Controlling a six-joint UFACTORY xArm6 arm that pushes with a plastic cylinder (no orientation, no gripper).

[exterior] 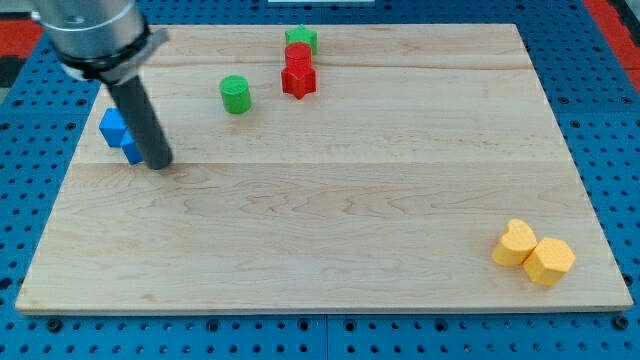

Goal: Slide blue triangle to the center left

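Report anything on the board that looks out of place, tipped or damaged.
Nothing stands out. All blocks lie flat on the wooden board: two blue blocks at the view's left, partly hidden behind my tip, a green cylinder, a green and two red blocks clustered at the top, two yellow blocks at the bottom right.

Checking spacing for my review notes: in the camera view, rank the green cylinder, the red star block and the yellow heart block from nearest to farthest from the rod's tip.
From my tip:
1. Green cylinder, toward the view's top and right of it.
2. Red star block, further right, near the top.
3. Yellow heart block, at the view's bottom right.
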